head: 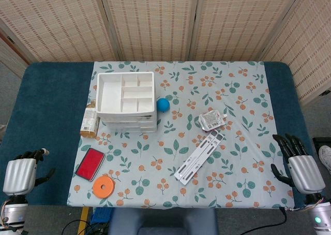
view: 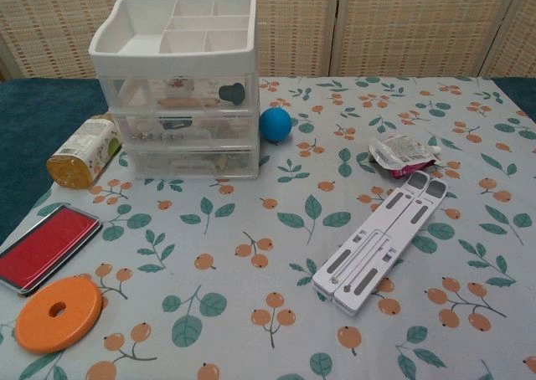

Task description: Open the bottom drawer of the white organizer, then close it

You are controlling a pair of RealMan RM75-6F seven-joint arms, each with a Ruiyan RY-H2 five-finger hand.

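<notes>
The white organizer (head: pixel 125 101) stands at the left of the patterned cloth, with a divided tray on top and three clear drawers. In the chest view the organizer (view: pixel 176 87) faces me; its bottom drawer (view: pixel 188 163) is pushed in flush. My left hand (head: pixel 21 173) hangs at the table's near left edge, fingers apart, holding nothing. My right hand (head: pixel 298 162) sits at the near right edge, fingers spread and empty. Both hands are far from the organizer and neither shows in the chest view.
A blue ball (head: pixel 163 104) lies just right of the organizer and a bottle of amber drink lies left of it. A red case (head: pixel 90 163) and an orange ring (head: pixel 104 186) sit near front left. A white folding stand (head: pixel 199 156) and a pouch (head: pixel 212 120) lie at centre right.
</notes>
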